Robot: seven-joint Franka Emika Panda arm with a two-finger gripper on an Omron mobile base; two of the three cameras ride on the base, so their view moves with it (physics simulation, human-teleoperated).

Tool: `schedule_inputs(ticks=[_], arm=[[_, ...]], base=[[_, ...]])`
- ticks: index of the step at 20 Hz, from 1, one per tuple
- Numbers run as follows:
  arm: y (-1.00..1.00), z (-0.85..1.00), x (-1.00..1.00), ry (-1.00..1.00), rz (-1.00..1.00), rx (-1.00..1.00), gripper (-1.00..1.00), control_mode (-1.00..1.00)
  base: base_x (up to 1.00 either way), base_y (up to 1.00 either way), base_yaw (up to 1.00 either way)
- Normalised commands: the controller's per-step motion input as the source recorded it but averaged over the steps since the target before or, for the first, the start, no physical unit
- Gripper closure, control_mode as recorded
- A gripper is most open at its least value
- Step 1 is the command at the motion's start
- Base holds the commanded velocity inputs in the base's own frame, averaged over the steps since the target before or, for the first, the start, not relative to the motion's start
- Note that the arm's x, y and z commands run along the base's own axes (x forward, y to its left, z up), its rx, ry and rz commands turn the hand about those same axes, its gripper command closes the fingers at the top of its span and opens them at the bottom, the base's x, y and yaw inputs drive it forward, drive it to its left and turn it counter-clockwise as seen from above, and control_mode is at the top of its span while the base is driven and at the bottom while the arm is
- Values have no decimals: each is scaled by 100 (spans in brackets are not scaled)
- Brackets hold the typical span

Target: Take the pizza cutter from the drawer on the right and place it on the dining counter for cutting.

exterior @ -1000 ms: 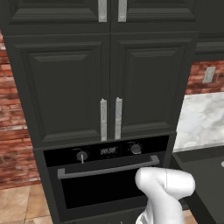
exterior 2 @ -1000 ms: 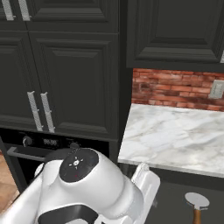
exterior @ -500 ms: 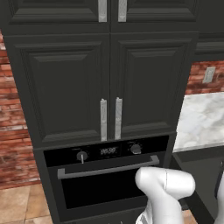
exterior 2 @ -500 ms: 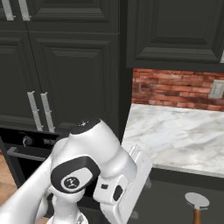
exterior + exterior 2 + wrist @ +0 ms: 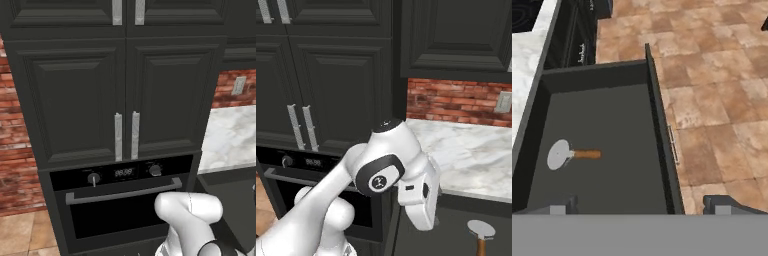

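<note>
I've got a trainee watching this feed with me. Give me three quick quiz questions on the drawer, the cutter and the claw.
1. True or false: the pizza cutter lies inside the open drawer.
2. The claw is: A) open, holding nothing; B) shut on the cutter.
3. Fill in: the cutter's handle is brown ____.

Key: 1 true; 2 A; 3 wood.

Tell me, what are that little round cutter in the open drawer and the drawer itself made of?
The pizza cutter looks like a flat, matte silver-grey metal wheel on a brown handle, apparently wood. The drawer looks dark charcoal, smooth and matte inside, possibly painted wood or laminate; the rendering leaves that open.
</note>
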Motion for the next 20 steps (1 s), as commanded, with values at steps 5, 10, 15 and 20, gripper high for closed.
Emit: schedule_inputs(ticks=[5,10,15,20], arm=[[-39,-8,18,8,46,7,-100,-100],[-22,-24,9,10,53,11,-100,-100],[-14,-26,21,8,44,6,-100,-100],[-31,-26,25,7,25,0,-100,-100]], base=[[0,0,0],[0,0,0],[0,0,0],[0,0,0]])
